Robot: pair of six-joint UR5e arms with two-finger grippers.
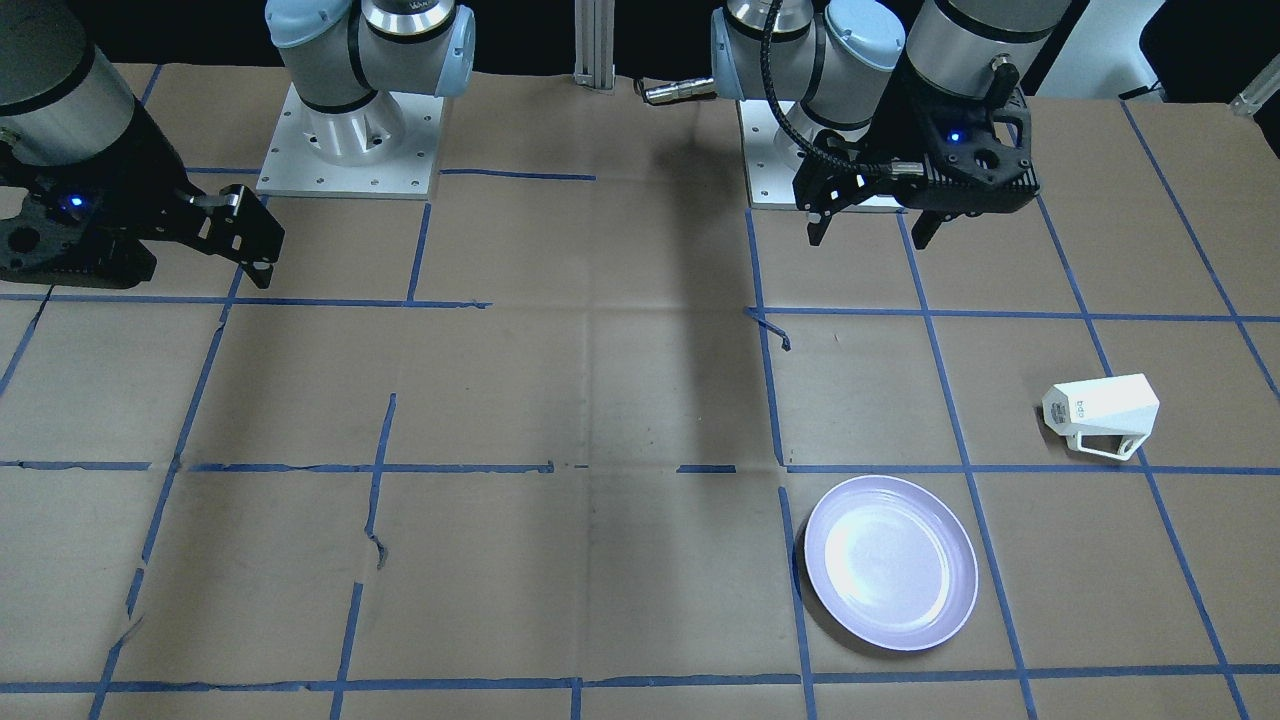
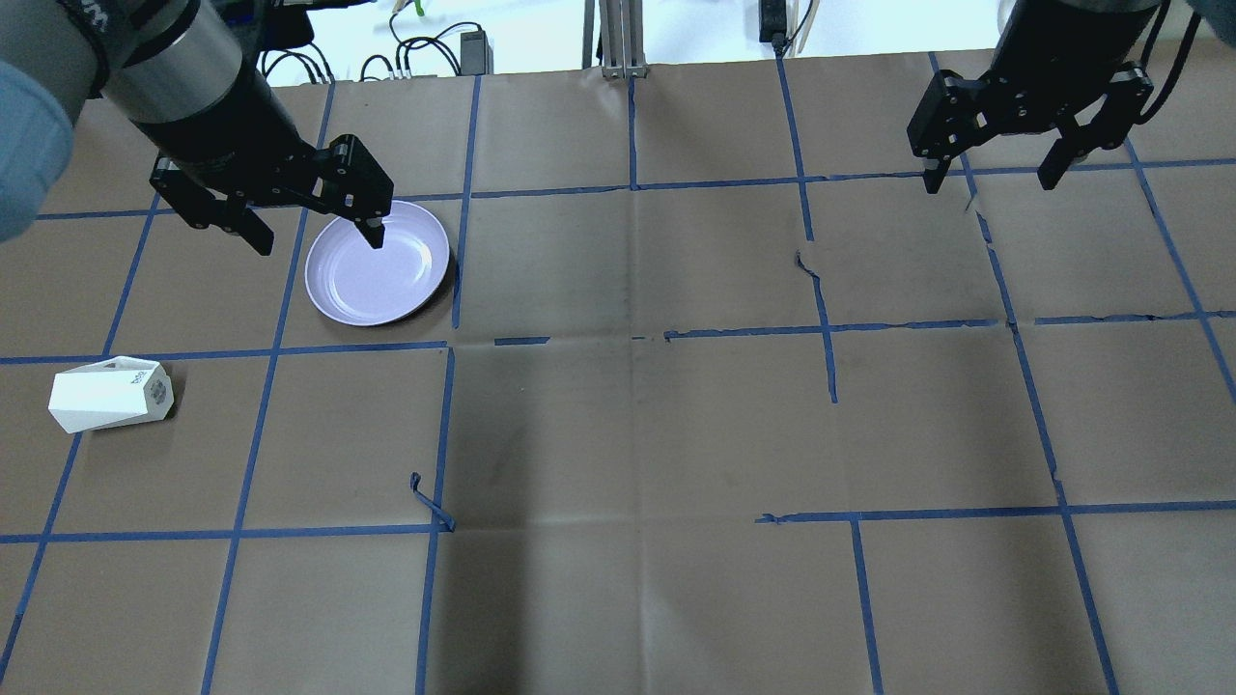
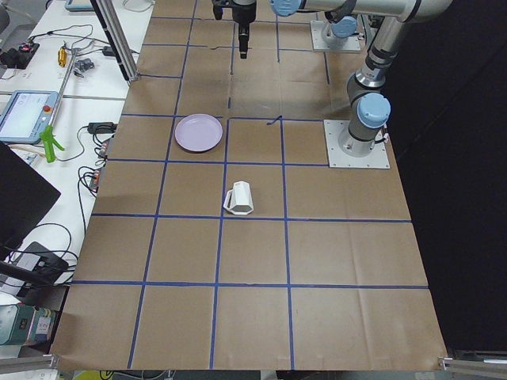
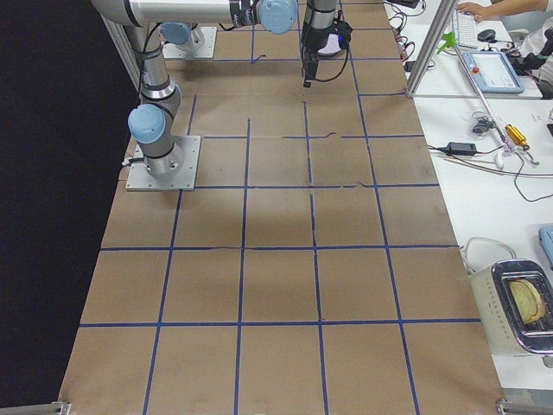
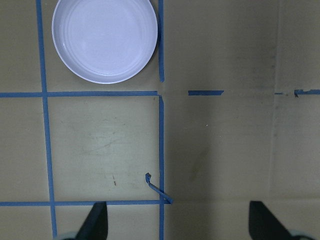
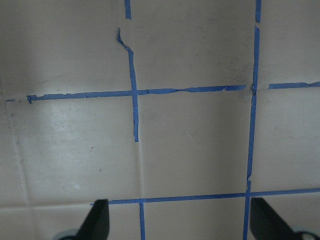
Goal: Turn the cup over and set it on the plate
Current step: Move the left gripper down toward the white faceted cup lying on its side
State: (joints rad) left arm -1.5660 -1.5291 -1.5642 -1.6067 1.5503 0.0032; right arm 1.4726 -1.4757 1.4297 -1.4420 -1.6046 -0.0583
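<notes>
We begin at the left pincer [image 2: 317,241], which hangs high above the left half of the desk [image 2: 637,434]. Its jaws are spread wide and hold nothing; in its wrist view only the two dark fingertips [image 5: 97,220] show at the bottom corners, with bare paper between them. The right pincer [image 2: 988,183] is just as widely parted and empty, and hangs over the far right part of the desk.

Out from the left pincer, the plate [image 2: 367,280] lies flat on the desk's left half, toward the far side, with its right rim just beside a line of blue tape [image 2: 454,290]. Nothing is on it. Near to it, at a tape corner, a loose tape curl [image 2: 430,502] sticks up.

The cup [image 2: 111,396] is farther left and nearer the robot than the plate, well apart from it and from both pincers. It lies on its side. Its base, with the small printed mark, faces right toward the middle of the desk, and its handle points to the far side.
</notes>
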